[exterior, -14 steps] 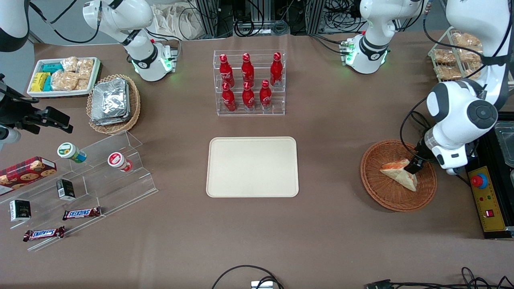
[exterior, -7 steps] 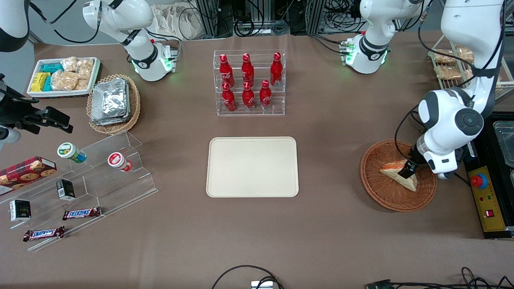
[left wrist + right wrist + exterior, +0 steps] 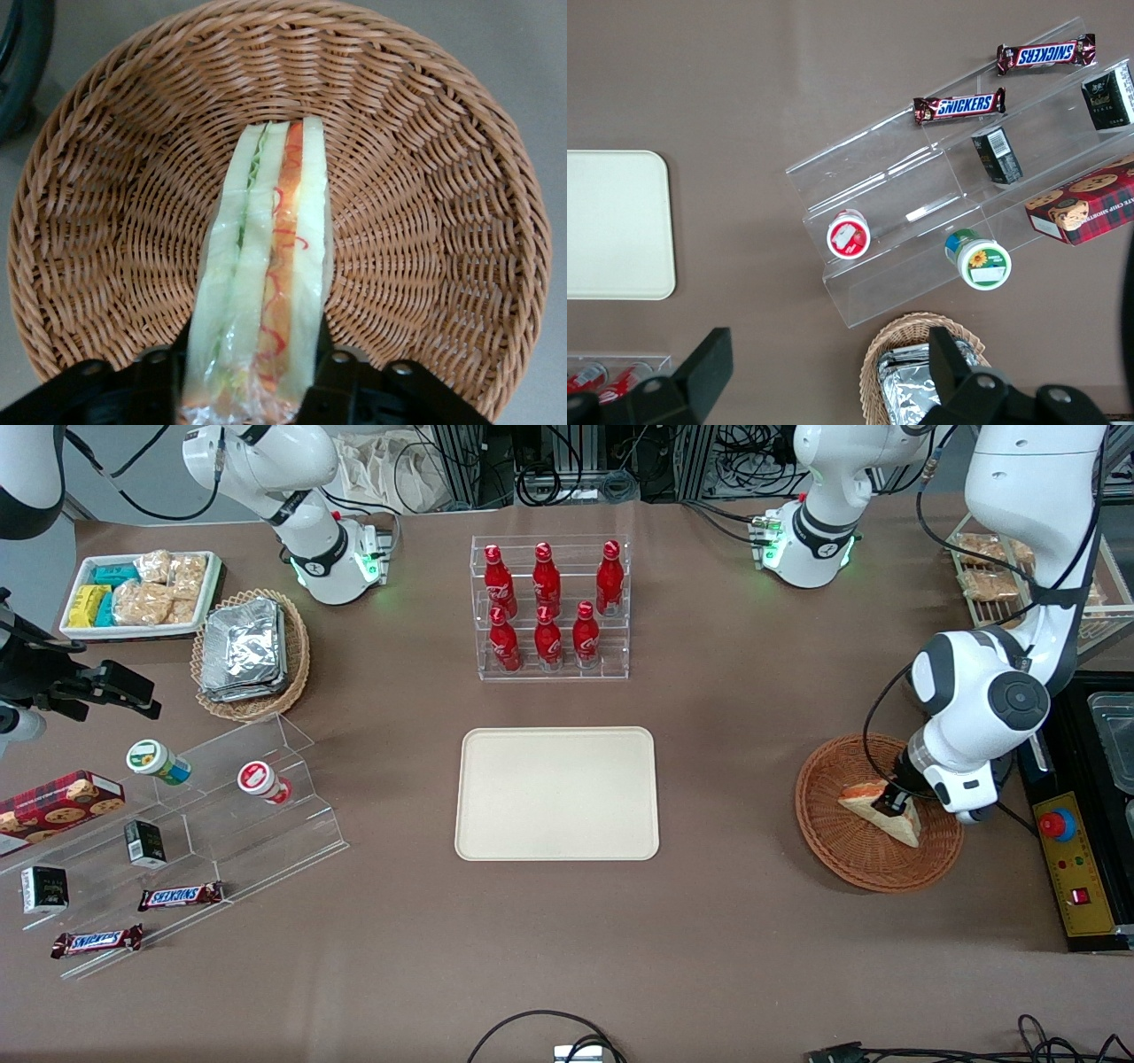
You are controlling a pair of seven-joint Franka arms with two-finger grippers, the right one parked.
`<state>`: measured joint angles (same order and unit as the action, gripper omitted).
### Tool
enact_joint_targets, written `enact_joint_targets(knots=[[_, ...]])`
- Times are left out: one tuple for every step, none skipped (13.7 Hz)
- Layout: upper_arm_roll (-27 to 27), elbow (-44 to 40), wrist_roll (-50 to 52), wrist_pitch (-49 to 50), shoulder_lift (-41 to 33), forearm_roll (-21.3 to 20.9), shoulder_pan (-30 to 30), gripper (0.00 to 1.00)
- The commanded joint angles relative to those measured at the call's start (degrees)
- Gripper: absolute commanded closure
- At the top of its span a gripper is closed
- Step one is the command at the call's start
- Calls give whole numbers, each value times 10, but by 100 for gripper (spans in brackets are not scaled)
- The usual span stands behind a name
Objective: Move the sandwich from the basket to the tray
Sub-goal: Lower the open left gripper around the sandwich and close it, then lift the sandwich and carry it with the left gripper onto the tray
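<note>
The sandwich (image 3: 904, 830), a pale tan wedge with orange-red and white filling in clear wrap, lies in the reddish-brown wicker basket (image 3: 824, 841) at the working arm's end of the table. My left gripper (image 3: 889, 802) is down in the basket over the sandwich. In the left wrist view the sandwich (image 3: 270, 266) stands edge-up in the basket (image 3: 425, 177), and the gripper (image 3: 248, 376) is open with a black finger (image 3: 337, 376) close on each side of it. The cream tray (image 3: 556, 793) lies bare at the table's middle.
A clear rack of red bottles (image 3: 549, 607) stands farther from the camera than the tray. A yellow control box with a red button (image 3: 1063, 850) lies beside the basket. A wire rack of bagged snacks (image 3: 992, 571) stands near the working arm.
My left gripper has moved down and toward the tray over the sandwich, so that its fingers now straddle it. The sandwich and basket have not moved.
</note>
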<state>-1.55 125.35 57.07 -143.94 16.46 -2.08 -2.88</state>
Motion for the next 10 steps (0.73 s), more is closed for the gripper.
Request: enact_joint_targets(knots=[[-2,-1,7,20,-26,-4,7,100],[-16,-5,1,54,-42,-9,9,100],[-35,-12,0,85,-59,-28,8,100],[-63,-24,1,123,-73,-58,8,100],[-101,-46,1,166,-79,-76,4,100],[-136,-79,5,218,-79,-80,3,100],[-170,-115,8,266,-75,-80,3,100],[-202,-142,4,303,-73,-80,6,100],[-228,-154,0,313,-69,-79,11,100],[-256,-157,1,307,-59,-79,22,100]])
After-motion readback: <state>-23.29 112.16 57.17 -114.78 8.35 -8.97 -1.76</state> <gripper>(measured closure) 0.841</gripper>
